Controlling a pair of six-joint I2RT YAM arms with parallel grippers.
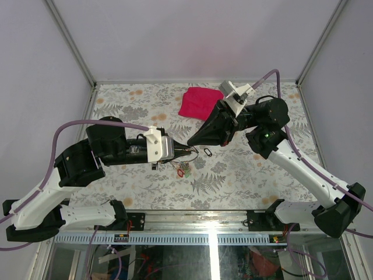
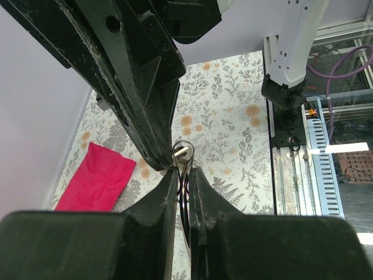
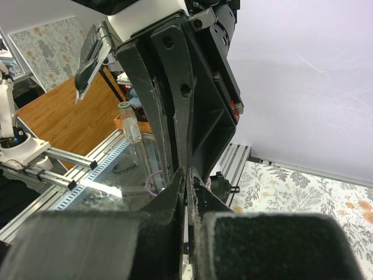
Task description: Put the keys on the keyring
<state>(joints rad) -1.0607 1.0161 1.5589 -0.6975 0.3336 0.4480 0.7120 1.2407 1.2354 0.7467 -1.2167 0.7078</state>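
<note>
The left fingers (image 2: 165, 195) are clenched on the keyring (image 2: 182, 150), a thin silver loop that stands just clear of their tips, with its wire running down into the narrow slot between them. A small bright piece of metal sits inside the loop (whether it is a key blade, the left wrist view does not settle). The right fingers (image 3: 172, 197) are pressed together with only a hairline gap, and I cannot tell whether anything is pinched there, since their own camera shows just the dark pads against the other arm's black housing. From above, the two arms meet tip to tip over the middle of the bench (image 1: 131, 105), the left one reaching in from the left and the right one slanting down from the far right, and in the left wrist view the right tips touch the ring's left side or come just beside it. A cluster of keys (image 1: 183, 169) with red and green tags hangs from the keyring just nearer the arm bases than the meeting point. A black-tagged key (image 1: 207, 152) shows just to the right of the tips. The red cloth (image 1: 198, 102) lies crumpled toward the far side, well apart from the keys.
</note>
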